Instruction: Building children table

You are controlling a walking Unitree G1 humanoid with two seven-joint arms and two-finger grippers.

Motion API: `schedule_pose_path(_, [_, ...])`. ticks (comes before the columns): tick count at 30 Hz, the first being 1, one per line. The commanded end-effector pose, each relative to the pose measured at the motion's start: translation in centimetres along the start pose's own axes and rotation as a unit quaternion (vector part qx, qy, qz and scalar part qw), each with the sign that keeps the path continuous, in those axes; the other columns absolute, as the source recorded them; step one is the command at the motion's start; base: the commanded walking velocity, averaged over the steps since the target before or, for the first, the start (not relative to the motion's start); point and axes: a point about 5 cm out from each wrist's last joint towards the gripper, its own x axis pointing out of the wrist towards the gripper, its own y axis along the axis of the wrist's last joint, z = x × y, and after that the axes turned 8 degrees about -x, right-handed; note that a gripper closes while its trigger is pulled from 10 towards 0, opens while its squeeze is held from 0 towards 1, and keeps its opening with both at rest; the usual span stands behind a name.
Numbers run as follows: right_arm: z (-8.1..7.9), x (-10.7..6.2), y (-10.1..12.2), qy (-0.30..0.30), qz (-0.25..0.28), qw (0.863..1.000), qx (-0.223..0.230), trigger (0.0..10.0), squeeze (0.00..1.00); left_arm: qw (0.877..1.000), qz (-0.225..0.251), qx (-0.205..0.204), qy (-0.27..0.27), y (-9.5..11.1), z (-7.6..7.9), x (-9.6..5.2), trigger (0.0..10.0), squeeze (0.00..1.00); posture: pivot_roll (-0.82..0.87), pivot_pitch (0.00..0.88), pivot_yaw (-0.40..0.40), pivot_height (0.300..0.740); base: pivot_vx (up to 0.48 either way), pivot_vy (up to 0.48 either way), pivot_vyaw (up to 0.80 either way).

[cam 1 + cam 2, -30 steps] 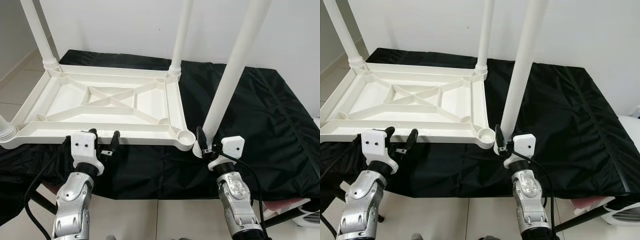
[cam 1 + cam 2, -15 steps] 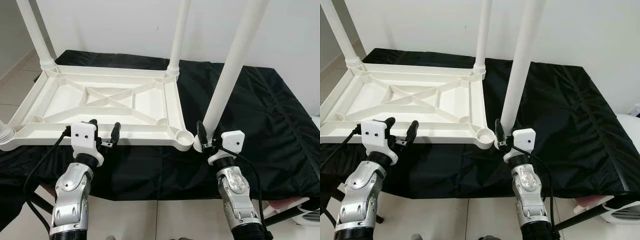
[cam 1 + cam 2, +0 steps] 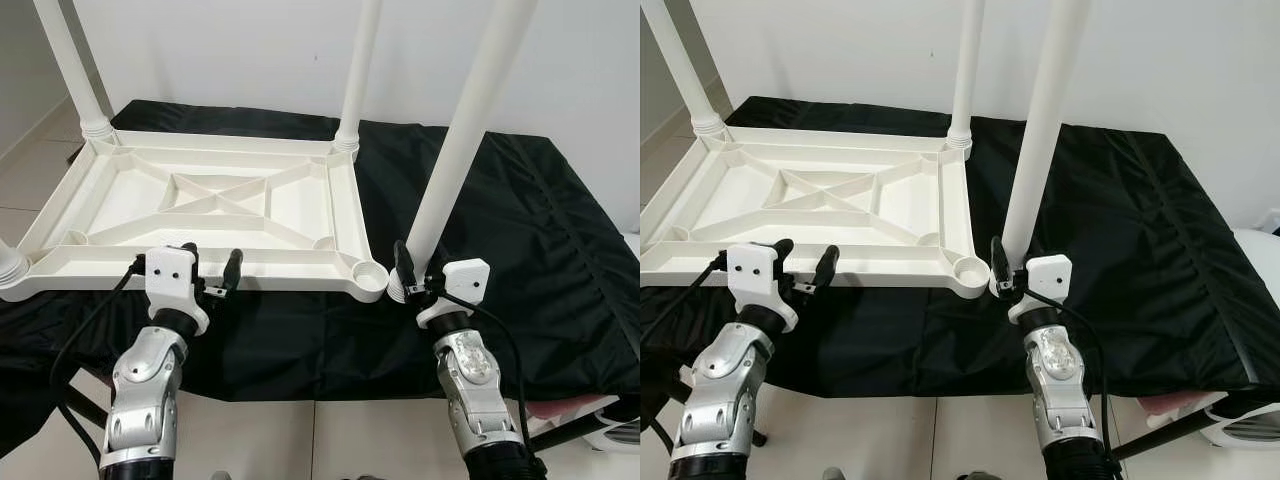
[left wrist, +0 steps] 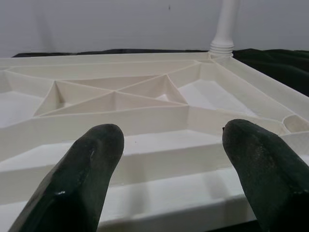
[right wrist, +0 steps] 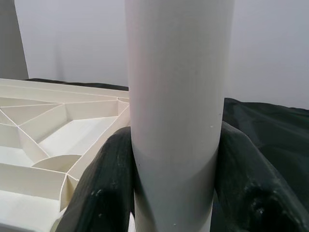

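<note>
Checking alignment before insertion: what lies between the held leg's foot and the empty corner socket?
Nothing: in the left eye view the leg stands just beside the socket, over black cloth.

The upturned tabletop point(image 3: 215, 205) was cream-white with a crossed rib pattern, and so was the loose leg point(image 3: 460, 150) (plain, unpatterned). A black cloth point(image 3: 500, 250) lay beneath. The arms were silver, with black fingers point(image 4: 87, 179) and white wrist housings point(image 3: 170, 285).
</note>
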Motion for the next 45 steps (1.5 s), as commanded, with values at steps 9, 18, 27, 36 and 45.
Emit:
schedule_pose_path(9, [-0.2,0.4,-0.1,0.015,0.002,1.000,0.007,10.0,0.00,0.998,0.004,-0.010,0.058,-0.1,-0.7,0.1,10.0,0.00,0.01,0.000,-0.041,0.740,0.000,0.000,0.00])
schedule_pose_path(18, [0.3,0.6,-0.2,0.013,0.003,1.000,0.002,10.0,0.00,0.998,0.008,-0.009,0.059,0.0,-1.0,0.4,10.0,0.00,0.00,0.000,-0.046,0.740,0.000,0.000,0.00])
schedule_pose_path(27, [0.6,0.3,-0.2,0.012,0.002,1.000,-0.003,10.0,0.00,0.998,0.009,-0.017,0.053,-0.3,-0.5,0.5,10.0,0.00,-0.01,0.000,-0.047,0.740,0.000,0.000,0.00])
schedule_pose_path(36, [0.6,0.2,-0.2,0.011,0.003,1.000,-0.006,10.0,0.00,0.999,0.009,-0.019,0.049,-0.4,-0.3,0.6,10.0,0.00,-0.02,0.000,-0.047,0.740,0.000,0.000,0.00])
schedule_pose_path(45, [0.5,0.0,0.3,0.010,0.009,1.000,-0.009,10.0,0.00,0.999,0.013,-0.020,0.047,-0.2,-0.1,0.5,10.0,0.00,-0.02,0.000,-0.051,0.740,0.000,0.000,0.00])
